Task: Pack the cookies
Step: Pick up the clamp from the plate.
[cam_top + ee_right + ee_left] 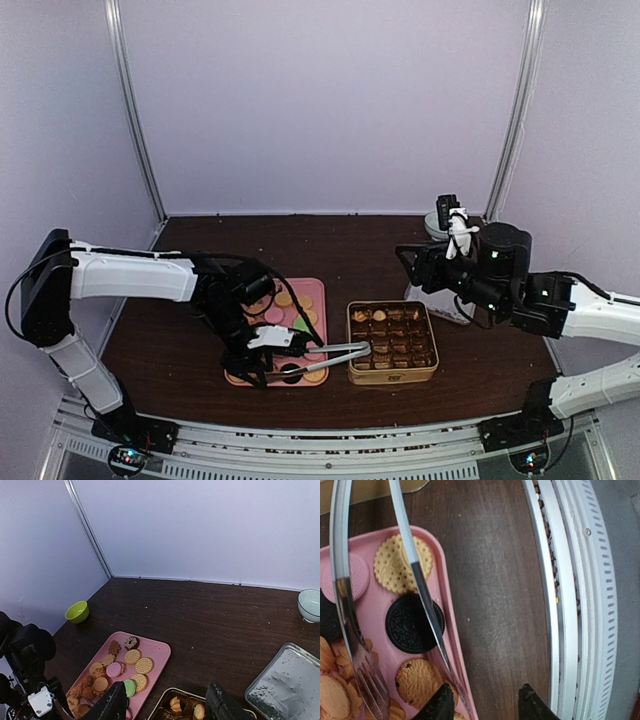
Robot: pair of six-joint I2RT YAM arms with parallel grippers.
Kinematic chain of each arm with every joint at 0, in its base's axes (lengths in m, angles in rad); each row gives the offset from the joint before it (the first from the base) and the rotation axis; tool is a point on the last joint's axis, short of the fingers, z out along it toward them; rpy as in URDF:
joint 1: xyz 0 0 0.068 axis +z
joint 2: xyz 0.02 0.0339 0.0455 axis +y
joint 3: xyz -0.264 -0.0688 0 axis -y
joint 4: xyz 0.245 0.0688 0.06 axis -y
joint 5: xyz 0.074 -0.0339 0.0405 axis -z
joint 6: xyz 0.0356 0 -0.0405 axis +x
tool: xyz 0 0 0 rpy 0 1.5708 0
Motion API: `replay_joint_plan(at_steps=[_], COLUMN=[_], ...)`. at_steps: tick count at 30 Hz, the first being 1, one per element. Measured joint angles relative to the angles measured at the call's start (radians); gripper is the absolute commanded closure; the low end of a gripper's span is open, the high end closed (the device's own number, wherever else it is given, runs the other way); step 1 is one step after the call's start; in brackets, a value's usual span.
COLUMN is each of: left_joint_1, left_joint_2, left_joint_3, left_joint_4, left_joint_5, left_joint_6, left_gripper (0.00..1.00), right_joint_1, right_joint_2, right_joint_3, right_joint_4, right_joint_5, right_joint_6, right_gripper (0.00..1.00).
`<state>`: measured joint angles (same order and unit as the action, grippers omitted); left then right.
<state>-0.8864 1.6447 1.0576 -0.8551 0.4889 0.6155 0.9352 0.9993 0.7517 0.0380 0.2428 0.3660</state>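
Step in hand: it looks like the tray-to-tin shuttle. The tongs (335, 350) stretch from the left gripper (486, 707) across the pink tray (370, 614), their far end at the left rim of the tin (392, 375). Cookies on the tray show between their arms.
Left fingers: spread, with bare table showing between them. One tong arm runs just beside a finger, and whether it touches cannot be told.
Right gripper (169, 706): raised well above the table on the tin's side, fingers spread, carrying nothing.
Where the cookies (144, 665) are: most sit loose on the pink tray, and a few are already in the tin's compartments (two tan ones show in the right wrist view).
How they look: small flat discs, mostly tan with dotted faces. There is also a pink one, a green one, a black cookie (405, 625) and a dark chocolate ring with pale sprinkles. All are thin and likely crumbly.
Next move calls for: probably a firm hold on the tongs, then a gentle squeeze on one cookie and a level carry to a free compartment.
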Motion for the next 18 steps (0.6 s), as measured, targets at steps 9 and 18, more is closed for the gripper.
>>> replay_joint_plan(at_steps=[9, 18], left_joint_1=[-0.006, -0.018], left_joint_2=[0.028, 0.034], left_joint_3=[-0.032, -0.033], left_joint_4=[0.077, 0.096], left_joint_5=[-0.127, -0.135], left_joint_6=[-0.034, -0.057], left_gripper=[0.72, 0.94], right_joint_1=[0.0, 0.0], right_joint_2=[-0.023, -0.023], right_joint_3=[-0.027, -0.063], right_joint_4=[-0.009, 0.004], right_joint_5=[0.014, 0.005], right_joint_6=[0.005, 0.008], right_gripper=[0.47, 0.47])
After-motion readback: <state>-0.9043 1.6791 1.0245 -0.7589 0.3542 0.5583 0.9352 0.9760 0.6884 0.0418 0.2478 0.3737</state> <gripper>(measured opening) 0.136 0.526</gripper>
